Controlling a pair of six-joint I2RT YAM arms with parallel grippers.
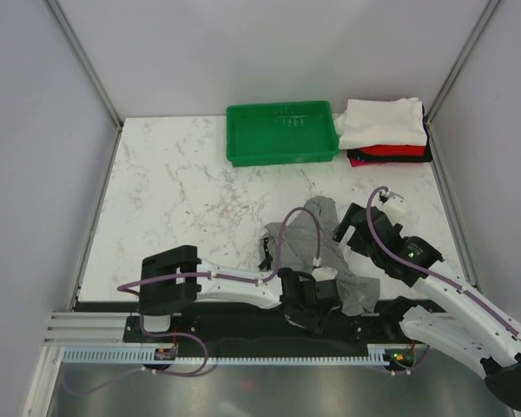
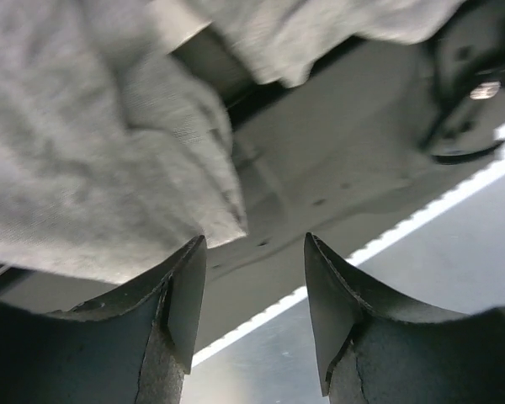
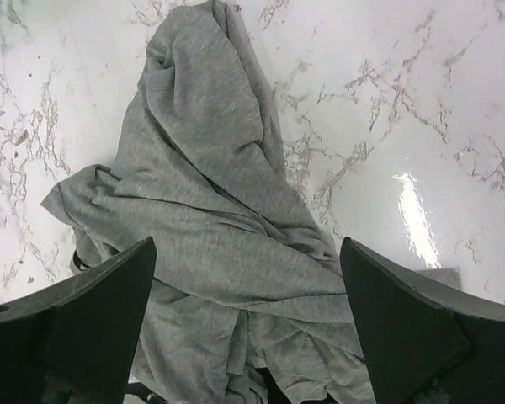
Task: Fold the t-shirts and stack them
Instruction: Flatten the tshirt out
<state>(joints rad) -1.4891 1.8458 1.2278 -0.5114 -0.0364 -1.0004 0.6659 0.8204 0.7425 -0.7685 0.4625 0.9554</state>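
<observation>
1. Grey t-shirt [image 1: 317,248]: lies unfolded in a crumpled heap at the near middle of the table [image 1: 174,200], just ahead of the arm bases. Shows twisted ridges and overlapping layers in the right wrist view, with no flat panel anywhere.
2. Folded stack [image 1: 386,139]: sits at the far right corner, well apart from the heap. Carries the white shirt [image 1: 382,120] on top, the red shirt [image 1: 398,150] under it and the black shirt [image 1: 408,159] below that, with another red layer at the bottom.
3. Left gripper [image 2: 252,252]: spread apart and grasping nothing. Shows a bare gap, with a cloth edge hanging at the tip of one finger [image 2: 181,295] rather than between the two. Sits at the near side of the heap, partly covering the cloth in the top view.
4. Right gripper [image 3: 246,248]: spread wide and empty, poised above the far right side of the heap and looking down on it at a slant.
5. Green tray [image 1: 282,132]: stands just left of the stack at the far edge.
6. Progress, judged from this layout: three shirts folded and stacked, one left. Leaves all the work on the grey one, namely spreading it flat, folding it and carrying it onto the stack. Calls first for a grasp on an edge or corner, not yet made by either gripper.
</observation>
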